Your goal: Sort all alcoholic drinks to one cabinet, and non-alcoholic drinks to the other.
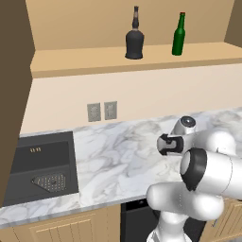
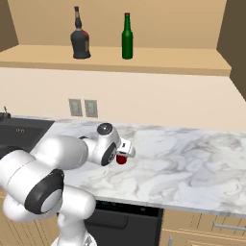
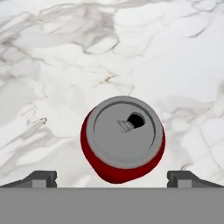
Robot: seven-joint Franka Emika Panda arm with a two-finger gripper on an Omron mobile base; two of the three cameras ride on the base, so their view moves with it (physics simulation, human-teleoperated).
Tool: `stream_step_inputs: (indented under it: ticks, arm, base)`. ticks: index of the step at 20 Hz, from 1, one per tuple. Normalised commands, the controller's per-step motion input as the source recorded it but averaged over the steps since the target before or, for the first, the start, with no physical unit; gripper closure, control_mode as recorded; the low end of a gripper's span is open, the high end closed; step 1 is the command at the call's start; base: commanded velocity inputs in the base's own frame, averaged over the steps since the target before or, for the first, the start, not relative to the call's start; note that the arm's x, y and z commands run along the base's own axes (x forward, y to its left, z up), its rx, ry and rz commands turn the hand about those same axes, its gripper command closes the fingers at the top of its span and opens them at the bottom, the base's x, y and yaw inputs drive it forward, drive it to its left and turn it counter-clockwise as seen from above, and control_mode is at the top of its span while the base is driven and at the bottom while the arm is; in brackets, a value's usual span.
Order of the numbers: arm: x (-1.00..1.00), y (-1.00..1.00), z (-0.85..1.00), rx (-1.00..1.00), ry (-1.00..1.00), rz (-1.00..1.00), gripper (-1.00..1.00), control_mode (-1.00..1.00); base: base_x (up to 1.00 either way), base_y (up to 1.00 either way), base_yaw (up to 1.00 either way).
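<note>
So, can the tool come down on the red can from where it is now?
Probably yes. The tool is open and sits right above the red can, which stands upright on the marble counter with nothing beside it.

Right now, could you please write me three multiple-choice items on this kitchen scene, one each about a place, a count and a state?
1. Where does the red can stand?
A. in the sink
B. on the marble counter
C. on the cabinet shelf

2. How many bottles stand in the open cabinet?
A. one
B. two
C. four

3. How are the gripper jaws?
A. open
B. shut on the can
C. shut on a bottle

Key: 1 B, marble surrounds it; 2 B, the black bottle and the green bottle; 3 A, tips stand wider than the can.
</note>
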Motion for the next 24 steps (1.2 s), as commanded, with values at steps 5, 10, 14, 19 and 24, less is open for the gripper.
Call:
stream_step_inputs:
  ticks: [5,10,14,19,24]
  arm:
    - [0.15,0.00,-0.03,0.01,0.00,0.00,-1.00,-1.00]
    - [0.16,0.00,-0.07,0.01,0.01,0.00,-1.00,-1.00]
    - [0.13,-0.02,-0.08,0.01,0.01,0.00,-1.00,-1.00]
    - [0.12,-0.08,-0.13,0.01,0.03,0.00,1.00,-1.00]
    - [0.14,-0.08,-0.31,0.00,0.08,0.00,1.00,-1.00]
  base:
    - [0.00,0.00,0.00]
    - [0.00,0.00,0.00]
    - [0.00,0.00,0.00]
    - [0.00,0.00,0.00]
    - [0.00,0.00,0.00]
